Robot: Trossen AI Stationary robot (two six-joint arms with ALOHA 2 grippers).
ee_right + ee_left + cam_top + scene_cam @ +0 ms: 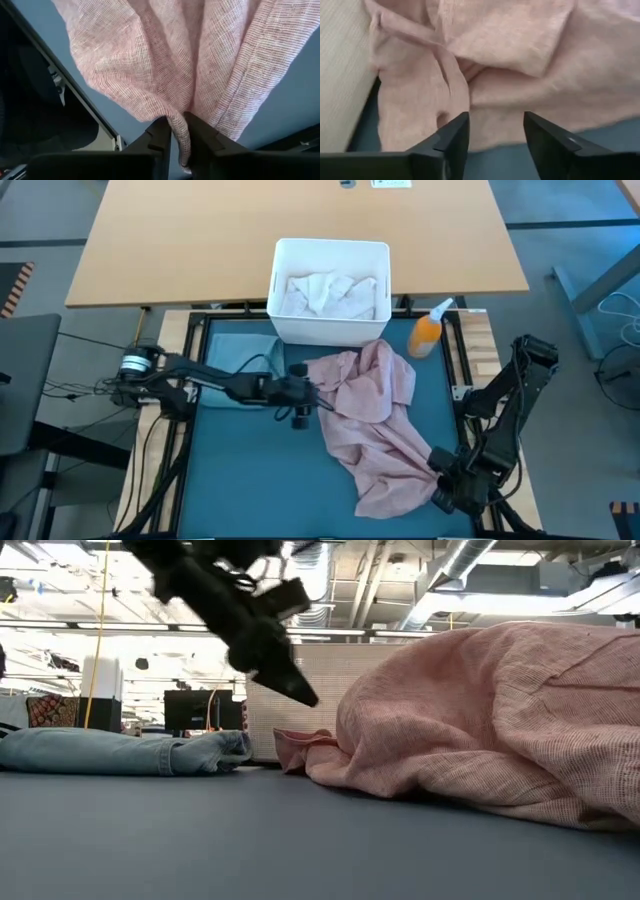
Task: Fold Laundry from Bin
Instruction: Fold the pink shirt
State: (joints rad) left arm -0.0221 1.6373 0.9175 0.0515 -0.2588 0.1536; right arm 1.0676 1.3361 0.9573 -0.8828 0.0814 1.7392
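The dusty pink shirt (372, 415) lies crumpled on the teal mat (260, 480), reaching from the bin's front down to the near right corner. My left gripper (312, 396) stands open just above the shirt's left edge (300, 745), with nothing between its fingers (492, 135). My right gripper (447, 485) is shut on the shirt's near right end. The white bin (330, 255) stands at the mat's far edge with white cloth (330, 292) inside. Folded light blue jeans (240, 370) lie flat on the mat's far left. My right gripper pinches a bunched fold at the shirt's near right end (180, 137) between its two fingers, several layers gathered together. The fingers come steeply from above. The cloth fans out slack from the fingers, and the rest of the shirt (165, 55) lies on the mat.
An orange spray bottle (428, 332) stands to the right of the bin, close to the shirt's far end. Bare mat lies at the near left. A wooden table top (200, 240) stretches behind the bin.
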